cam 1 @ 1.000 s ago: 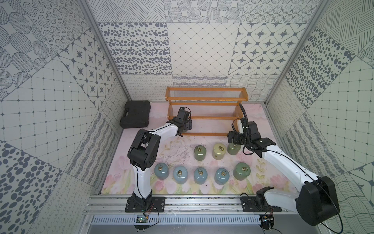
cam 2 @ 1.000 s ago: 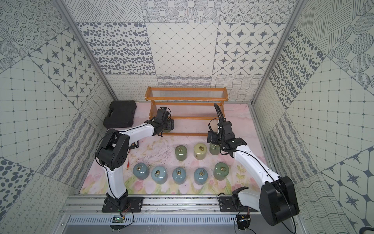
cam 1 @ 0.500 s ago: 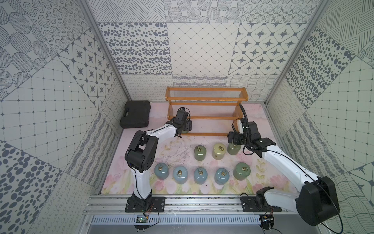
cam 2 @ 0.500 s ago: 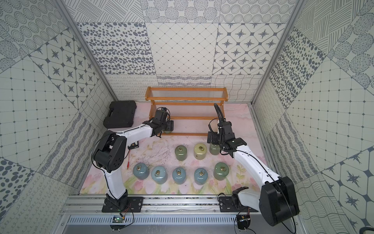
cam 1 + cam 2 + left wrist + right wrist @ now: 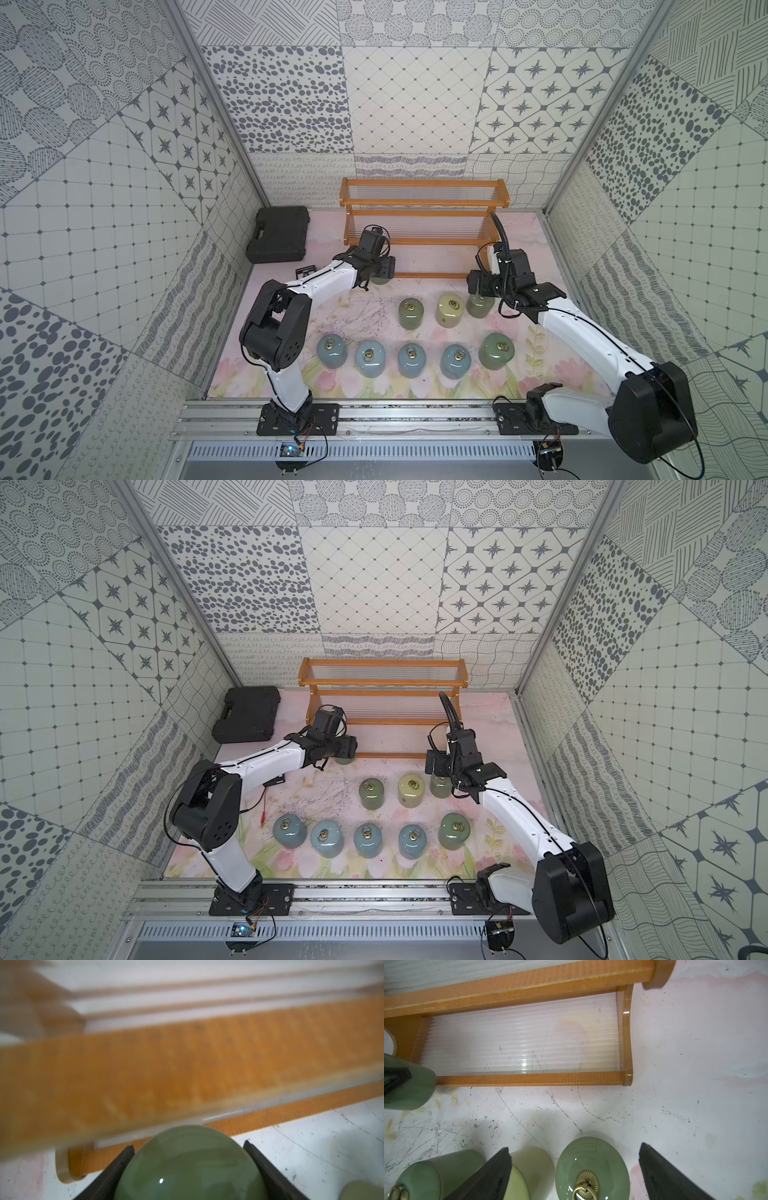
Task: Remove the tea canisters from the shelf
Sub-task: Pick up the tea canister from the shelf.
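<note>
- Sage green tea canister (image 5: 187, 1169) — clamped in left gripper (image 5: 188, 1144), arm stretched low beside shelf (image 5: 187, 1068).
- Right gripper (image 5: 574, 1146) — jaws apart, above another green canister (image 5: 593, 1159).

Both top views look down from high at the front, sharing the whole bench (image 5: 365, 307). Wrist views sit close, facing the shelf (image 5: 529, 1079).

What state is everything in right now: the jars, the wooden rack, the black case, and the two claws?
Wooden rack: standing, no jars seen on it.
Left claw: closed on a green jar, in front of the rack's bottom rail.
Right claw: open, over another green jar, not gripping it.
Seven other jars: upright on the table, lids on.
Black case: closed, lying flat.
</note>
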